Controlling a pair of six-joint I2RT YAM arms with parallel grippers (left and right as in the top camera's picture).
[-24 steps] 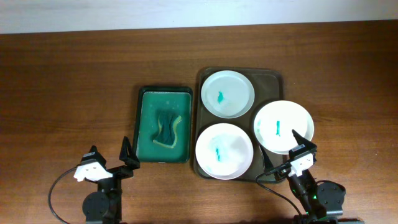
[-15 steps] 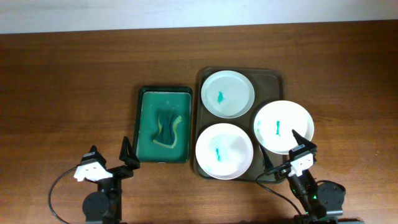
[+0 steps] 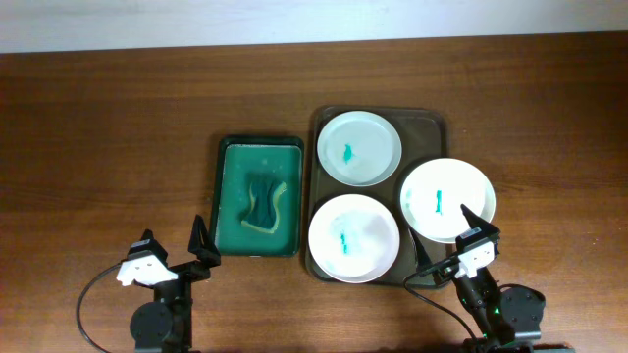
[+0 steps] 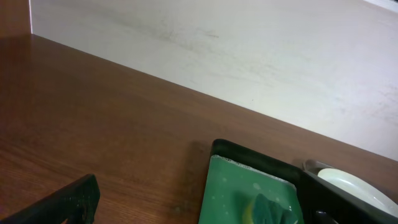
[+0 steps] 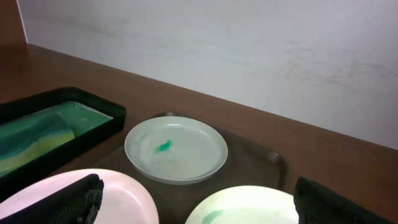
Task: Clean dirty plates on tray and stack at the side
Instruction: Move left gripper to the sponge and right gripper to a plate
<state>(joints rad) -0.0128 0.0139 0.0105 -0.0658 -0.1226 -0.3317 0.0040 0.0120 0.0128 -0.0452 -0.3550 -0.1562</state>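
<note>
Plates (image 3: 354, 238), three, smeared teal, on the tray (image 3: 378, 111), rightmost overhanging its rim just by the wide-open, empty right gripper (image 3: 444, 233), left gripper (image 3: 174, 240) likewise spread and empty: could tip off if nudged.

Tray (image 3: 428, 122): dark brown-grey, rounded corners, raised rim, lying flat with its long side running front to back. Three round white shallow plates, all sitting right way up, each showing a teal smear at centre. Far plate (image 3: 359, 148) is sitting in the tray's back half. Near plate (image 3: 353, 238) is filling the front-left, reaching the left rim. Right plate (image 3: 447, 200) is overhanging the right rim, roughly half outside, just beside the other two; contact unclear.
</note>
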